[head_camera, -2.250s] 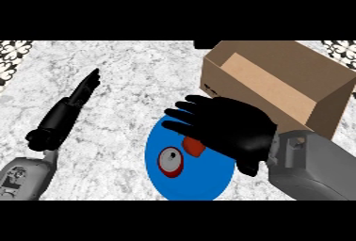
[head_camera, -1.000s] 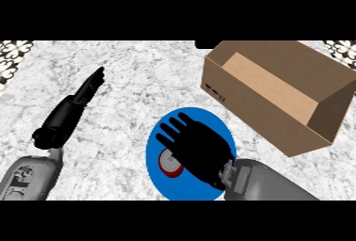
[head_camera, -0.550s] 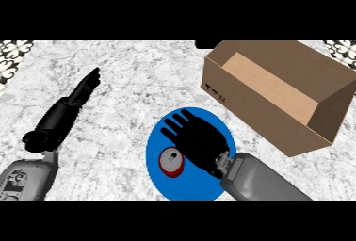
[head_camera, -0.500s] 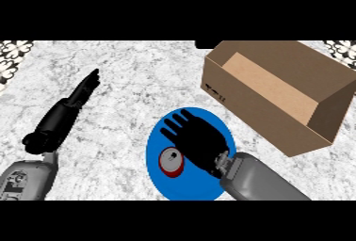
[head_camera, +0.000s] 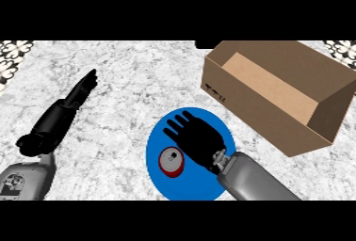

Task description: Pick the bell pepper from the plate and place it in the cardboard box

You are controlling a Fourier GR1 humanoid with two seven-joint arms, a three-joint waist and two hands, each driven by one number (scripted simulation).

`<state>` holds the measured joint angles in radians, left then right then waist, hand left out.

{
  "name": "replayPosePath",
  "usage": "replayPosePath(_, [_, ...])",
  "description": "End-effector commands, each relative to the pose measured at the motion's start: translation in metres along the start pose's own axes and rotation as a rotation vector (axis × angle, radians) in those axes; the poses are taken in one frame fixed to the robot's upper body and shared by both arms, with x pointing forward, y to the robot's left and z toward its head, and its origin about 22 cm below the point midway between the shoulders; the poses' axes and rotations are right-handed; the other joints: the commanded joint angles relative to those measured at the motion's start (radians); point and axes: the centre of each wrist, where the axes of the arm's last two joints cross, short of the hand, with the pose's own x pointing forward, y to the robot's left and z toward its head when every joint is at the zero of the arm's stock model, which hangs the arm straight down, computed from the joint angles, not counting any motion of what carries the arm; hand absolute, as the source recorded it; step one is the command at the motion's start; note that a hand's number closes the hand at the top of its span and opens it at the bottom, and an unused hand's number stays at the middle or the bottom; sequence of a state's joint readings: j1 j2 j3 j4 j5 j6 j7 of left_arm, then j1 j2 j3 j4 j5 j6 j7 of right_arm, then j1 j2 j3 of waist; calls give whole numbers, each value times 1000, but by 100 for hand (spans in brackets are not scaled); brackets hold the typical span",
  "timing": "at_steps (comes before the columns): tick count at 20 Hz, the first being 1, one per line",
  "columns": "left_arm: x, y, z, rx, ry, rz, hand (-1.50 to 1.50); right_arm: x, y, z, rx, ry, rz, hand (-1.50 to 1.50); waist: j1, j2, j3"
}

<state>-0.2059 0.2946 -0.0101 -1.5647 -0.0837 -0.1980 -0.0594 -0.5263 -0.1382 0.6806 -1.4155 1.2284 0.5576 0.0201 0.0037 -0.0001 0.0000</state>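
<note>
At the left of the frame, the left robot hand (head_camera: pixel 78 95) lies over the marbled desk (head_camera: pixel 139 75), fingers straight and together, holding nothing. Lower centre, a blue plate (head_camera: pixel 161 179) carries the red bell pepper (head_camera: pixel 171 161). The right robot hand (head_camera: pixel 198 139) is spread flat over the plate, covering the pepper, possibly touching it. Upper right stands the open cardboard box (head_camera: pixel 278 94).

Red bell pepper (head_camera: pixel 171 162) hidden under black hand (head_camera: pixel 182 126), blue plate (head_camera: pixel 161 136), brown cardboard box (head_camera: pixel 292 94), grey-veined white counter (head_camera: pixel 139 75).
</note>
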Motion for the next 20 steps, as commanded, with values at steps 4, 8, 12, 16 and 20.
replayPosePath(4, [-2, 6, -5, -4, -8, -1, 0, -25, 8, -25, 5, 44, 2, -150, 2, 1, 0])
replayPosePath(8, [-2, -8, 2, -7, 6, -4, 0, -31, 28, -26, 23, 14, -33, -150, 2, 1, 0])
replayPosePath(12, [-7, 8, 0, -3, 8, 4, 0, -22, 7, -40, 4, -74, 28, 150, 3, 2, 0])
replayPosePath(16, [-9, 8, 5, -12, 5, -2, 0, -20, 39, -36, -85, -138, 71, 150, 2, 2, 0])
replayPosePath(20, [3, -23, -12, 6, 5, 18, 0, -17, 33, -40, -166, -164, 106, 150, 0, 1, 0])
